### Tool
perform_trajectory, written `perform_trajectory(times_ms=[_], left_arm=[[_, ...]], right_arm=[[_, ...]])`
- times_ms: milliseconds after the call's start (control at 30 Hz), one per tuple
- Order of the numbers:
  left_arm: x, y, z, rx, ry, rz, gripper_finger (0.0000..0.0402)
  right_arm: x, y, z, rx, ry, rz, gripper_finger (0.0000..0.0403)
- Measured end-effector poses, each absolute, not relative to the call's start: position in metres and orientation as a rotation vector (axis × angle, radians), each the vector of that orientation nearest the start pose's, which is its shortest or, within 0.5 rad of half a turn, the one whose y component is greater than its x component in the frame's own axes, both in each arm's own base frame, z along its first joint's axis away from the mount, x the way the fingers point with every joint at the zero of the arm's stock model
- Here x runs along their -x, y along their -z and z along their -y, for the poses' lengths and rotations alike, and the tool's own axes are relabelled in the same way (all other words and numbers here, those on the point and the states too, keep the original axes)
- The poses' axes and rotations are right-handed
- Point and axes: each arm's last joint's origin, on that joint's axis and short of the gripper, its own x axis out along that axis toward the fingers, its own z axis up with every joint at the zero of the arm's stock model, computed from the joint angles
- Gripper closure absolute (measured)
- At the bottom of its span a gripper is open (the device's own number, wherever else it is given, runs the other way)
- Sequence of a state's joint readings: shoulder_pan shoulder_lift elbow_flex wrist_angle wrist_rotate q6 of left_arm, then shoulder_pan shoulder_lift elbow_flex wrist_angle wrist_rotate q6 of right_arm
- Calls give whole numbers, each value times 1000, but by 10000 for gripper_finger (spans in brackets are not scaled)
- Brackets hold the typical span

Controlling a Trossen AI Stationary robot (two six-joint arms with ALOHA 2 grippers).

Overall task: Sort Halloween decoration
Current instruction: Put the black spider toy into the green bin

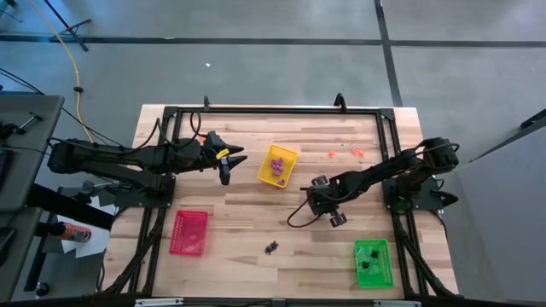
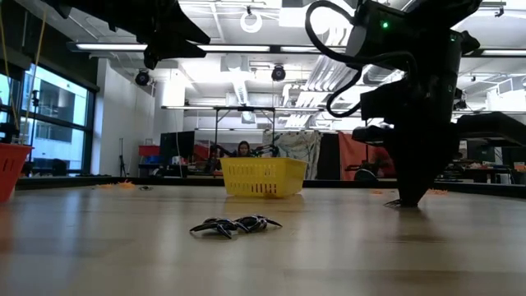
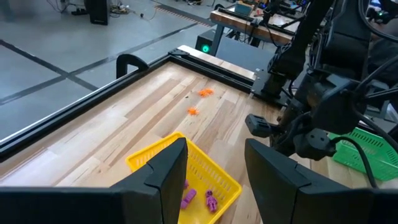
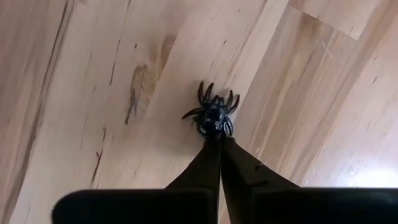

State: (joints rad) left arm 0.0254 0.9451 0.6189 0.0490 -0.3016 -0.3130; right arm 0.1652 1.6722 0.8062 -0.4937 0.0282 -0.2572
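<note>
Right wrist view tells the most here: the right hand (image 4: 219, 142) has its two dark fingers pressed together, tips meeting right at the edge of a small black spider (image 4: 213, 115) that lies on the wooden surface (image 4: 93, 93). The spider sits straight ahead of the fingertips, its legs fanned away from them, so I'd judge the next lift depends on whether a leg or the body's rim is really nipped between the tips; that can't be made out, since the tips cover the contact spot. Taking the yellow tray (image 1: 278, 165) as the landmark, this hand works just to its right and nearer the front edge, while the left hand (image 1: 224, 159) hangs just to the tray's left, fingers spread and empty. Purple trinkets (image 1: 276, 166) lie inside that tray, orange ones (image 1: 344, 153) lie loose to its right near the back rail, and more black spiders (image 1: 272, 247) sit well forward of it. The green tray (image 1: 373, 262) at the front right looks to hold black pieces, too small to name.
</note>
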Motion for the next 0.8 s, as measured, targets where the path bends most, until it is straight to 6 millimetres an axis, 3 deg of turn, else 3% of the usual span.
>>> perform_trajectory(times_ms=[433, 800], left_arm=[[-208, -270, -14, 269, -366, -222, 250], [-208, -270, -14, 270, -366, -222, 250]], right_arm=[[-281, -139, -44, 367, -239, -1334, 403], [-296, -164, -47, 359, -242, -1299, 403]])
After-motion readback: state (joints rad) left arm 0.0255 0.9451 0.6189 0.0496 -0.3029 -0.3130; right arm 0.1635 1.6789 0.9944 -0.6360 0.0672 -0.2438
